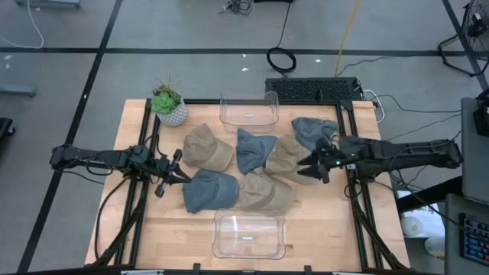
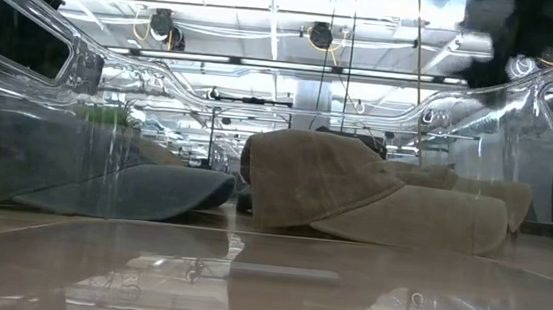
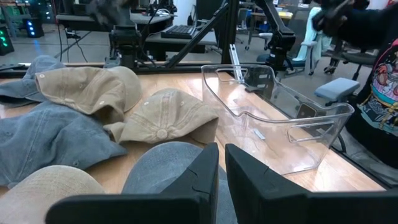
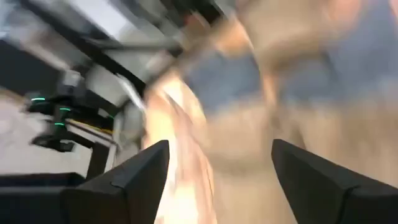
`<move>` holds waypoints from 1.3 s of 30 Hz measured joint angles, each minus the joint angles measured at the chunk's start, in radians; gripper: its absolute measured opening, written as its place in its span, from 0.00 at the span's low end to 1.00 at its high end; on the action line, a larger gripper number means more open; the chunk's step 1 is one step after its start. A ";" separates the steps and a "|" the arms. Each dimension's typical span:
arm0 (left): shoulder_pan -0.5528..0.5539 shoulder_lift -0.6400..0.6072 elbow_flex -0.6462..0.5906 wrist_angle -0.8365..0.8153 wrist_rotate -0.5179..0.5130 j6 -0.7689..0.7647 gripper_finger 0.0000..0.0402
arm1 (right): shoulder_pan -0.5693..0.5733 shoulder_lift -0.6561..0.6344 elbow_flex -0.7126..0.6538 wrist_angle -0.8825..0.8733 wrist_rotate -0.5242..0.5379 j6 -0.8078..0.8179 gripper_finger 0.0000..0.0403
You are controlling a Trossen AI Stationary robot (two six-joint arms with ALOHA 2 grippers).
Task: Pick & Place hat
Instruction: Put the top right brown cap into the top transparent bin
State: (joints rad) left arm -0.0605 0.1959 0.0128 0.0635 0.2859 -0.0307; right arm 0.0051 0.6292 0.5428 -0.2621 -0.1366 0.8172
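**A:** What did the setup look like from where you stood?

**B:** Light wooden table [image 1: 321, 229] on a grey floor with black tape lines and cables trailing off at 12 o'clock. Six caps sat bunched in the middle: a tan hat [image 1: 206, 147] at about 10 o'clock of the pile, a blue hat [image 1: 252, 149] next to it, another tan one [image 1: 286, 156] touching that, a blue-grey one [image 1: 312, 130] out at 2 o'clock, then a denim hat [image 1: 208, 191] and a khaki hat [image 1: 267, 193] along the 6 o'clock side. There was a clear bin [image 1: 248, 109] at 12 o'clock, a second clear bin [image 1: 249, 235] at 6, and a little potted plant [image 1: 168, 105] up at the 11 o'clock corner.

**A:** And the arms?

**B:** Both lay stretched low over the table, pointing inward. The left gripper [image 1: 174, 173] was at 9 o'clock, fingers [image 3: 205, 180] pinched nearly together on nothing, tips just beside the denim hat. The right gripper [image 1: 315, 162] was at 3 o'clock with its jaws spread wide, right over the edge of the tan cap there, also holding nothing.

**A:** Any room to move?

**B:** Bare wood either side of the near bin and along the 9 o'clock edge. The pile itself was tight, hats overlapping. A person in a printed shirt [image 3: 382, 93] stood just past the table's edge.
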 joint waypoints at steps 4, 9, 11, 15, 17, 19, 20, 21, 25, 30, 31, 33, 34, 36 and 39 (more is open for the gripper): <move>0.000 0.000 0.000 0.000 0.000 0.000 0.09 | 0.016 -0.023 -0.017 -0.222 0.002 0.334 0.69; 0.000 0.000 0.000 0.000 0.000 0.000 0.09 | 0.061 -0.063 -0.045 -0.323 0.046 0.603 0.67; 0.000 0.000 0.000 0.000 0.000 0.000 0.09 | 0.077 -0.069 -0.046 -0.363 0.080 0.657 0.67; 0.000 0.000 0.000 0.000 0.000 0.000 0.09 | 0.101 -0.065 -0.046 -0.464 0.118 0.722 0.67; 0.000 0.000 0.000 0.000 0.000 0.000 0.09 | 0.119 -0.057 -0.046 -0.517 0.169 0.746 0.67; 0.000 0.000 0.000 0.000 0.000 0.000 0.09 | 0.135 -0.047 -0.047 -0.544 0.239 0.768 0.67; 0.000 0.000 0.000 0.000 0.000 0.000 0.09 | 0.142 -0.041 -0.047 -0.539 0.272 0.775 0.67; 0.000 0.000 0.000 0.000 0.000 0.000 0.09 | 0.149 -0.034 -0.048 -0.526 0.302 0.780 0.67; 0.000 0.000 0.000 0.000 0.000 0.000 0.09 | 0.161 0.001 -0.093 -0.428 0.341 0.796 0.67; 0.000 0.000 0.000 0.000 0.000 0.000 0.09 | 0.168 0.039 -0.222 -0.191 0.322 0.829 0.67; 0.000 0.000 0.000 0.000 0.000 0.000 0.09 | 0.171 0.046 -0.249 -0.130 0.338 0.838 0.67; 0.000 0.000 0.000 0.000 0.000 0.000 0.09 | 0.179 0.058 -0.305 -0.015 0.384 0.849 0.67; 0.000 0.000 0.000 0.000 0.000 0.000 0.09 | 0.182 0.062 -0.332 0.043 0.406 0.850 0.67; 0.000 0.000 0.000 0.000 0.000 0.000 0.09 | 0.187 0.068 -0.374 0.143 0.442 0.850 0.67; 0.000 0.000 0.000 0.000 0.000 0.000 0.09 | 0.200 0.067 -0.417 0.219 0.480 0.850 0.67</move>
State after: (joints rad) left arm -0.0605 0.1959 0.0128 0.0636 0.2859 -0.0307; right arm 0.2049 0.6964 0.1260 -0.0428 0.3437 1.6673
